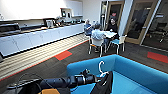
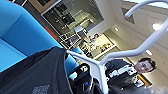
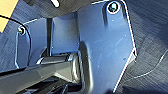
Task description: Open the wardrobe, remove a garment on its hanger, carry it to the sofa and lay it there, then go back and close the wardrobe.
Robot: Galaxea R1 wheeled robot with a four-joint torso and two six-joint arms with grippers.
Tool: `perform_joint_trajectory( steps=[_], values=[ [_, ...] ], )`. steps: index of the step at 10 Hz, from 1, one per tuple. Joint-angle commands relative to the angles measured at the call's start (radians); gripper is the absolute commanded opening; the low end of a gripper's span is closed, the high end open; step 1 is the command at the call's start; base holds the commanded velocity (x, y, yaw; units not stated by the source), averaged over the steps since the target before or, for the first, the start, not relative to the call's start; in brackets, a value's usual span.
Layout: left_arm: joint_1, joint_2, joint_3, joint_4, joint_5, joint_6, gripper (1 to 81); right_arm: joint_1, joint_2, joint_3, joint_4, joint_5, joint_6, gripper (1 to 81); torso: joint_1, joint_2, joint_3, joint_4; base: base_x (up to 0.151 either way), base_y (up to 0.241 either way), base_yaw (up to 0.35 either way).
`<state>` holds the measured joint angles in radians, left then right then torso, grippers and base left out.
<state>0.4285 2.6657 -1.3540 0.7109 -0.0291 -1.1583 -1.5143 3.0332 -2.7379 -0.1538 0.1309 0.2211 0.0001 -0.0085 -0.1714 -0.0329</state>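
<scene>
Head view: left arm [image 1: 67, 82] outstretched over sofa [image 1: 140, 72], jaws clamped on hanger [image 1: 101, 69].

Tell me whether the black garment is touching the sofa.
Cannot tell. In the head view the garment hangs from the hanger over the sofa seat; no contact or gap shows.

Long white kitchen counter [image 1: 37, 36] running along the left wall, dark carpet floor [image 1: 75, 53] bearing orange-red patches [image 1: 63, 55], people sitting around a small white table [image 1: 108, 34], wood-framed glass doors [image 1: 140, 21] standing behind.
</scene>
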Motion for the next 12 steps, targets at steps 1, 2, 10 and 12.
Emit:
perform_joint_trajectory(
  steps=[1, 2, 10, 12],
  values=[
    [-0.194, 0.059, -0.028, -0.004, -0.034, -0.003, 1.0, 0.035, 0.000, 0.003, 0.005, -0.051, -0.002, 81.1, 0.000, 0.000, -0.063, 0.000, 0.000, 0.000, 0.000],
    [-0.214, 0.091, -0.063, -0.007, -0.032, -0.004, 1.0, 0.033, 0.000, 0.005, 0.005, -0.053, -0.002, 81.1, 0.000, 0.000, -0.024, 0.000, 0.000, 0.000, 0.000],
    [-0.283, 0.061, -0.244, -0.004, 0.009, -0.004, 1.0, 0.038, 0.009, 0.005, 0.003, -0.053, -0.003, 81.1, 0.001, 0.001, -0.050, 0.000, 0.000, 0.000, 0.000],
    [-0.294, 0.022, -0.249, -0.002, 0.011, -0.003, 1.0, 0.036, 0.011, 0.005, 0.003, -0.053, -0.003, 81.1, 0.001, 0.001, -0.050, 0.000, 0.000, 0.000, 0.000]
  ],
)
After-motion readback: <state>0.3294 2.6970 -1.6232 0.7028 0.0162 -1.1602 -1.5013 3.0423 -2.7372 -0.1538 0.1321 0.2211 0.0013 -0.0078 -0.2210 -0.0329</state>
